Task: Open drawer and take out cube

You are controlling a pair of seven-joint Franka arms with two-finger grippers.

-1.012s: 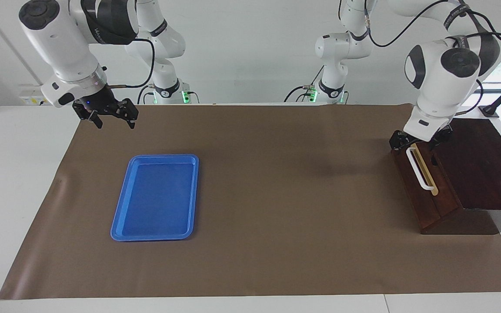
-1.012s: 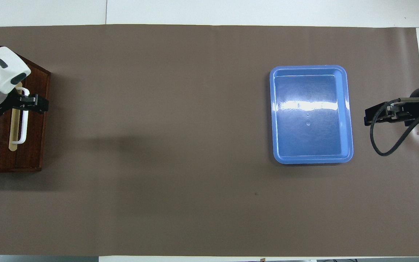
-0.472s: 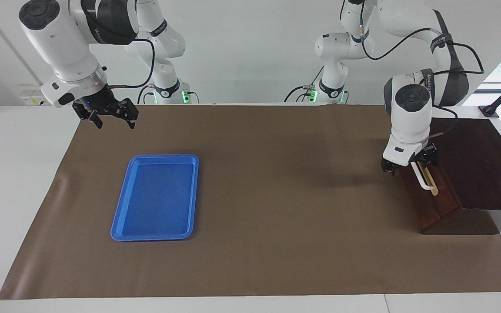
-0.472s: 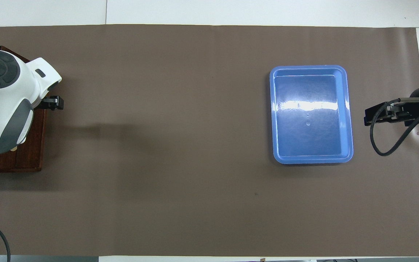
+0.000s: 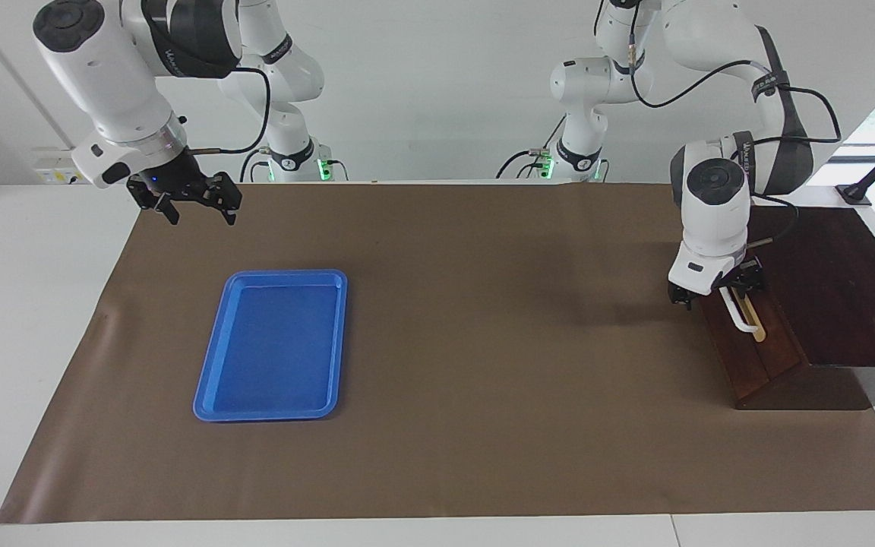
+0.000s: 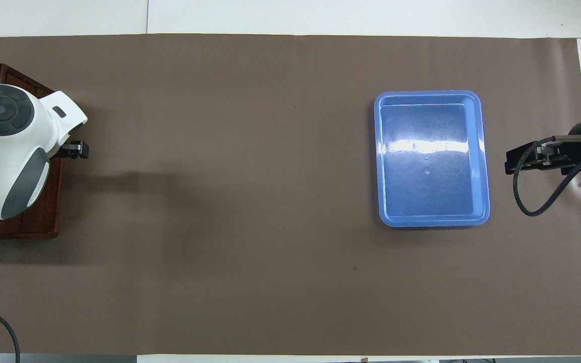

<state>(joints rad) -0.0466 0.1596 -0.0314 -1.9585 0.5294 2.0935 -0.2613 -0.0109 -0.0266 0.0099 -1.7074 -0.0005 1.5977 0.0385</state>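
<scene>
The dark wooden drawer [image 5: 745,365] sits closed in its box [image 5: 840,289] at the left arm's end of the table. Its white bar handle [image 5: 746,324] runs along a tan strip. My left gripper [image 5: 713,291] is down at the drawer front, open, with its fingers straddling the end of the handle nearer to the robots. From overhead the left wrist covers the handle, and only one finger [image 6: 77,149] sticks out past the drawer [image 6: 43,212]. My right gripper [image 5: 193,203] hangs open and waits over the mat's edge beside the blue tray. The cube is hidden.
A flat blue tray [image 5: 213,380] lies on the brown mat toward the right arm's end, also seen from overhead as the tray [image 6: 482,151]. The right gripper [image 6: 508,164] is beside it. The brown mat [image 5: 483,342] stretches between tray and drawer.
The left wrist has swung round and come down from the handle's top end to the drawer front, its fingers now around the handle. The right arm has not moved.
</scene>
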